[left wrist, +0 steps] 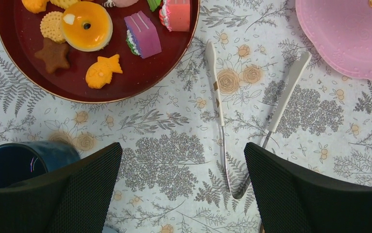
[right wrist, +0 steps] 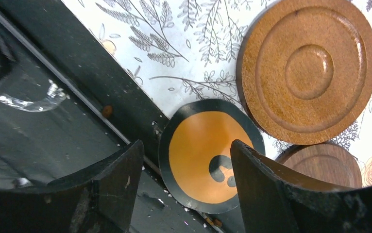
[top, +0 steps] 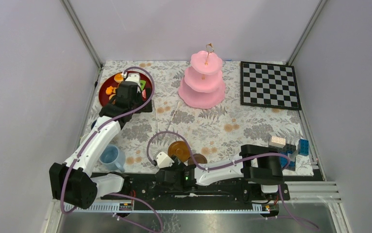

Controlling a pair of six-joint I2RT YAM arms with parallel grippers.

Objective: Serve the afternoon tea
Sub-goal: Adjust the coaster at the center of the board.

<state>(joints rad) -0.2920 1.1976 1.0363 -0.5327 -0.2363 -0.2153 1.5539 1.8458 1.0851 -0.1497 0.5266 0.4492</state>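
Two tools share the flowered desk, where the pink cake stand rises at the far side, its tiers bare as far as the top view shows. Left of it sits the red tray of toy pastries, with tongs lying on the cloth between tray and stand. The left tool hangs spread wide and empty over the cloth, a dark-blue cup beside one finger. At the near edge, just beside two brown saucers, the right tool straddles a flat orange-and-black disc with its jaws partway spread. The disc lies half on the black rail. Lifting something so flat probably calls for catching its rim squarely, squeezing gently and keeping clear of the saucers.
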